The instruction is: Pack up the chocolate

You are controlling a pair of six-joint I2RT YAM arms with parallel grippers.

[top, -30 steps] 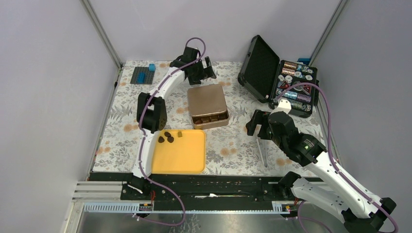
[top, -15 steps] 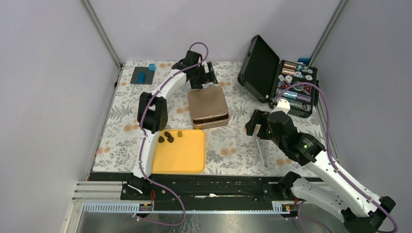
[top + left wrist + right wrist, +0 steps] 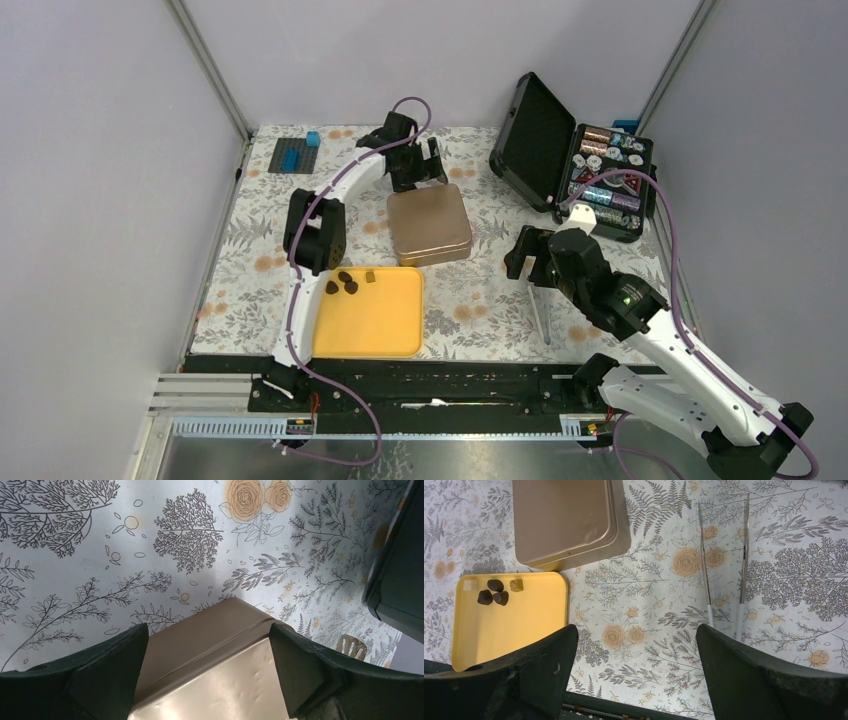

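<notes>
Left gripper (image 3: 207, 628) jaws spread wide, straddling the far corner of the tin (image 3: 428, 220), holding nothing. Whether the fingers touch the lid, can't tell. Right gripper (image 3: 636, 630) also spread wide and empty, hanging over bare cloth with the tongs (image 3: 709, 616) lying just beyond it.

Chocolate (image 3: 494, 592): three dark pieces plus tan squares sit in the far-left corner of the yellow tray (image 3: 375, 320), just near-left of the tin.

Risks, my read:
- Lid looks fully seated while pieces remain on the tray, so the tin likely needs reopening.
- Any further push from the left arm could slide the whole tin toward the tray.

Versus a second ago: the tin's near end was open with a row of pieces showing; now it's covered. Tray pieces and right arm unchanged.
</notes>
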